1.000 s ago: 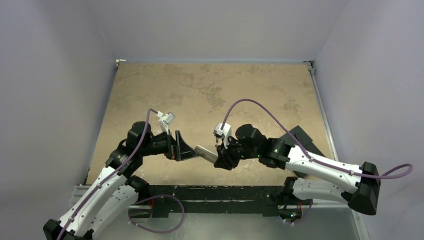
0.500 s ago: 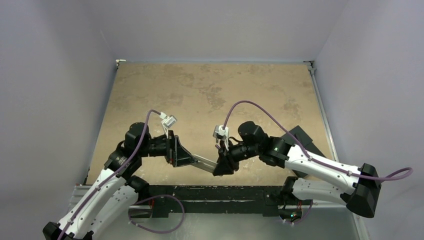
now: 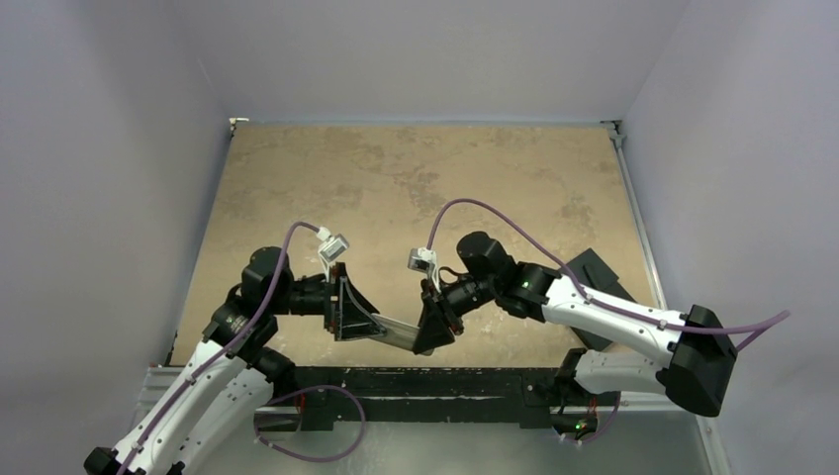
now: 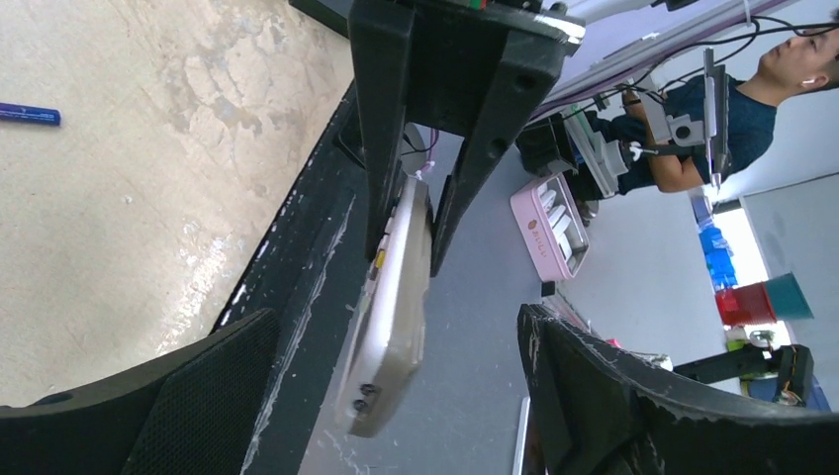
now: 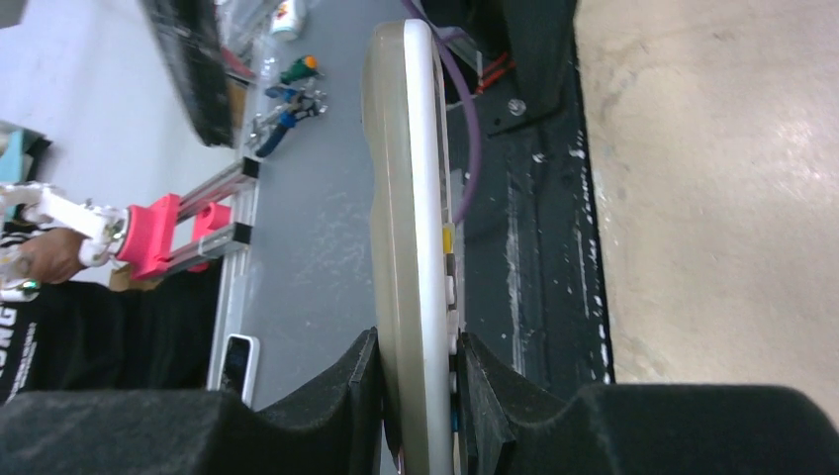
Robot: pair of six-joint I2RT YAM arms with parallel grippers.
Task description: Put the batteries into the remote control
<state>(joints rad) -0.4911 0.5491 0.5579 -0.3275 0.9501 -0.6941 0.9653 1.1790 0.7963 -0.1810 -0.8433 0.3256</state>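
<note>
My right gripper (image 3: 432, 327) is shut on one end of the white remote control (image 3: 396, 330) and holds it in the air over the table's near edge. In the right wrist view the remote (image 5: 416, 228) stands edge-on between my pads (image 5: 361, 396), buttons to the right. My left gripper (image 3: 361, 319) is open, with its fingers on either side of the remote's other end (image 4: 391, 317) and not touching it. A purple battery (image 4: 30, 115) lies on the table, seen in the left wrist view. The dark battery is out of view.
A larger flat black slab (image 3: 594, 272) lies at the right of the table behind my right arm. The black mounting rail (image 3: 416, 381) runs along the near edge right under the remote. A person and a pink box (image 4: 549, 223) are beyond the table.
Both grippers have moved down toward the near edge and a little left, the right one carrying the remote. The left gripper stays open about the remote's free end.
</note>
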